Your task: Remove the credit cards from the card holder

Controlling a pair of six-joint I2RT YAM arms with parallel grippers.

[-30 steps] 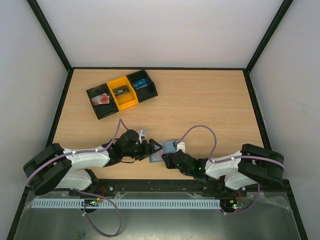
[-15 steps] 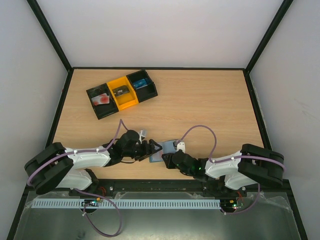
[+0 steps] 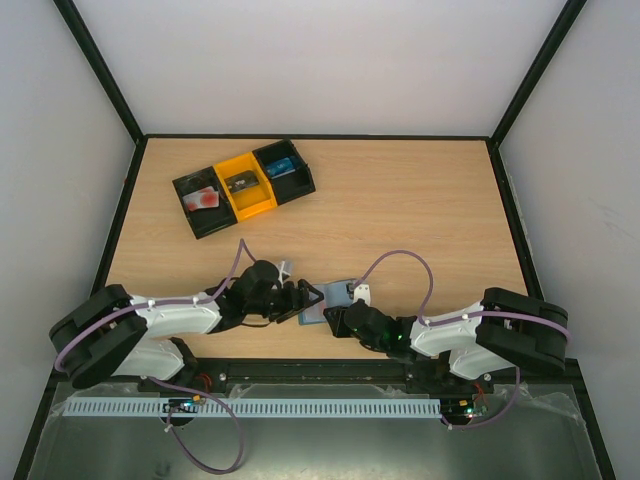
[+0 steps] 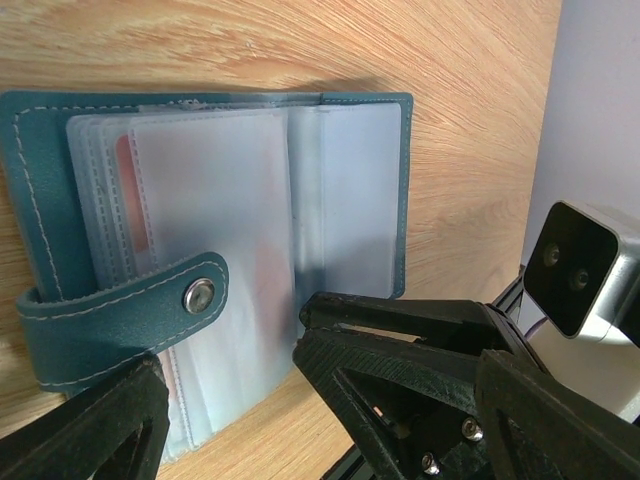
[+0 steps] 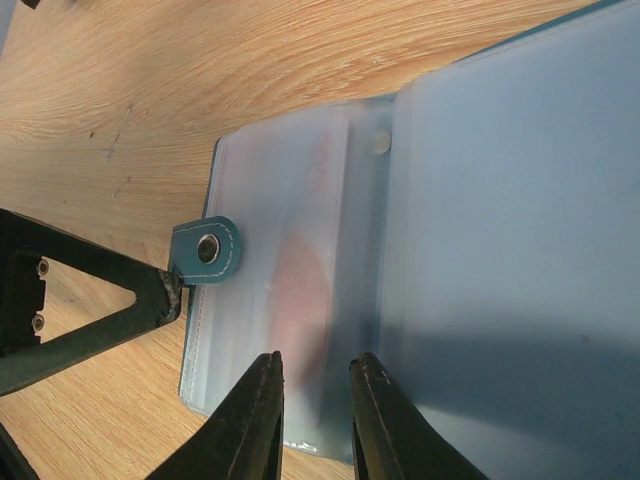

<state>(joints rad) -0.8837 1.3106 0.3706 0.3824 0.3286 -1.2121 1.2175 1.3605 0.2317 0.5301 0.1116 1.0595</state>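
Note:
The blue-grey card holder (image 3: pixel 338 293) lies open on the table near the front edge, between both grippers. In the left wrist view its cover (image 4: pixel 45 200) holds several frosted clear sleeves, and a strap with a metal snap (image 4: pixel 198 295) lies across them. A red card (image 4: pixel 123 185) shows faintly through the sleeves, also in the right wrist view (image 5: pixel 300 290). My left gripper (image 3: pixel 308 298) is wide open, one finger resting at the strap's end (image 5: pixel 150 290). My right gripper (image 5: pixel 315 365) is narrowly open, its tips over the sleeves' near edge.
A black-and-orange three-compartment tray (image 3: pixel 252 212) stands at the back left, with a reddish item, a dark item and a blue item in it. The table's front edge and the arm bases lie just in front of the holder. Black frame posts border the table.

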